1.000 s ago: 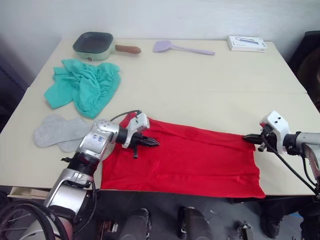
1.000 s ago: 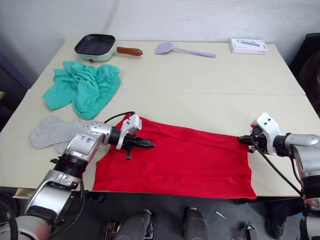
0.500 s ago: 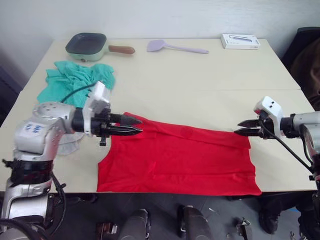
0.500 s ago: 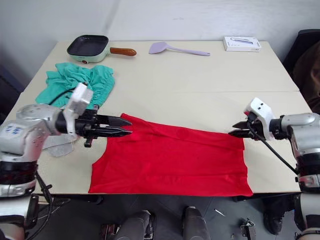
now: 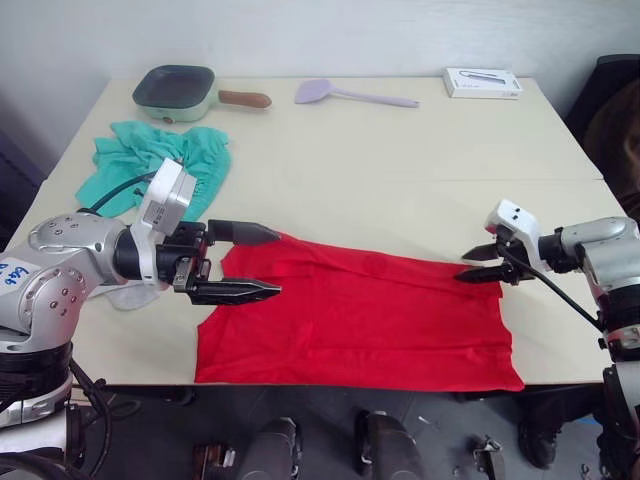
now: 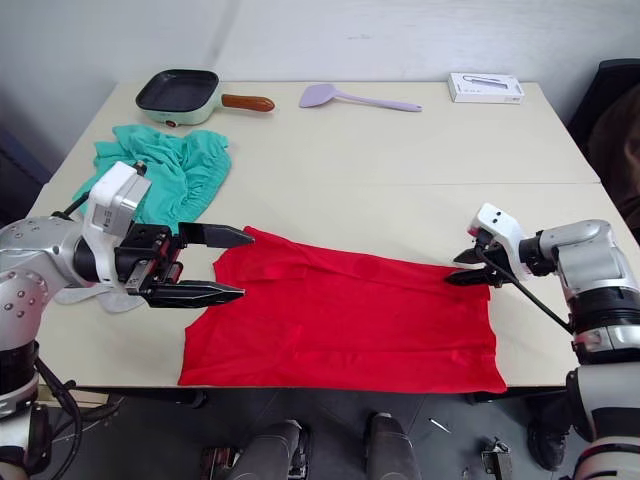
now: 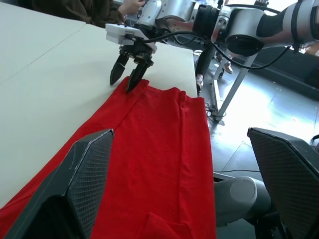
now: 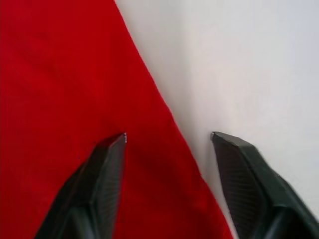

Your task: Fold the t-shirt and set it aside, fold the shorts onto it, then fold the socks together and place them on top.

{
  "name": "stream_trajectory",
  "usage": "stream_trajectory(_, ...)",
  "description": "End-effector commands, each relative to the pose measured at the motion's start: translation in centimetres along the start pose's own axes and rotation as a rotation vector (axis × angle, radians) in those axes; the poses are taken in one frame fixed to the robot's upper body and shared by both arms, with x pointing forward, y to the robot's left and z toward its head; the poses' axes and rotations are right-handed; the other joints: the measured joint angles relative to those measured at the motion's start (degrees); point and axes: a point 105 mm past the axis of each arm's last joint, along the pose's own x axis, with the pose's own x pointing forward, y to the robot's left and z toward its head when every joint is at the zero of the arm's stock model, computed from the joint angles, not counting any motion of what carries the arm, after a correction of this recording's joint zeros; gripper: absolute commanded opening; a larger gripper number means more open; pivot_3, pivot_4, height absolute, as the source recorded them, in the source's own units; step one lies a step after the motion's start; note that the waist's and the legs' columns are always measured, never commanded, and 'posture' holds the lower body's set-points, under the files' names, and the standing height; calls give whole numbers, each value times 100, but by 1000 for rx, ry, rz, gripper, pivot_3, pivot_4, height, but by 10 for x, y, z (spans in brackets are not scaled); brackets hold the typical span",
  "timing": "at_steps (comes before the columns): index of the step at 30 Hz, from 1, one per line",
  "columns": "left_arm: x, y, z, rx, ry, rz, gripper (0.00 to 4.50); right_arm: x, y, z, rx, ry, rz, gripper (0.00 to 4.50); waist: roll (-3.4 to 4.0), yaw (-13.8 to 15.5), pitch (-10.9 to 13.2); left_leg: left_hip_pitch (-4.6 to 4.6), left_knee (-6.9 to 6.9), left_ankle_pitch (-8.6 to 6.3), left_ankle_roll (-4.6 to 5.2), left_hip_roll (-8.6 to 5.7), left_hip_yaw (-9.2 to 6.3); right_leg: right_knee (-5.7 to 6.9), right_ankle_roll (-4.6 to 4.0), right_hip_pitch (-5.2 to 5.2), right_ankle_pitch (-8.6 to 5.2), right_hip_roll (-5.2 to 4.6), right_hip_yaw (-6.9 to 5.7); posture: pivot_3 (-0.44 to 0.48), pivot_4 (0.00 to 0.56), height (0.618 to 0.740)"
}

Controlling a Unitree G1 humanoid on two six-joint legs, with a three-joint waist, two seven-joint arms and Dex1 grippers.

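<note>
T-shirt: the t-shirt lies flat along the near edge of the table, folded to a long red band; its near hem reaches the table edge.
Left pincer: my left gripper hovers over the shirt's left end, fingers spread wide, holding nothing.
Right pincer: my right gripper is at the shirt's far right corner; the right wrist view shows its fingertips parted, the red edge running between them.
Shorts: the shorts lie crumpled at the far left, partly behind my left arm.
Socks: the socks are almost hidden under my left arm.
Far edge: a pan, a spatula, a white box.
</note>
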Motion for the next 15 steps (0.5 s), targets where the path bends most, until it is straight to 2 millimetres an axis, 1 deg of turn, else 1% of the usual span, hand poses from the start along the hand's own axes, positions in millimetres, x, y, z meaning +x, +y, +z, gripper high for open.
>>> stream_trajectory(1, 1, -2, 10, 50, -4, 5, 4500, 0, -7, 1, -54, -1, -49, 1387, 0, -1, 0, 0, -1, 0, -1, 1, 0, 0, 0, 0, 0, 1, -1, 0, 150, 740)
stream_trajectory(3, 1, -3, 9, 46, -4, 1, 4500, 4, -7, -1, -55, 0, -60, 637, 0, -2, 0, 0, -2, -1, -1, 1, 0, 0, 0, 0, 0, 1, -1, 0, 150, 740)
stream_trajectory(5, 2, -4, 8, 43, -2, 0, 4500, 6, -6, -2, -56, 1, -57, 35, 0, -11, 0, 2, -1, -1, -1, 1, 0, 0, 0, 2, 0, 2, 0, 0, 150, 740)
stream_trajectory(11, 3, -1, 7, 49, -1, 20, 4500, 8, -1, -2, -64, 3, -28, 35, 0, -6, 0, 7, 1, -1, -2, 2, 2, 0, 0, 5, 0, 3, 2, 0, 150, 740)
stream_trajectory(15, 4, 1, 4, 59, 8, 35, 4500, 9, -1, 10, -49, -32, -20, 35, -1, -10, 0, 7, 0, -1, -3, 3, 2, 0, 0, 4, 0, 3, 2, 0, 150, 740)
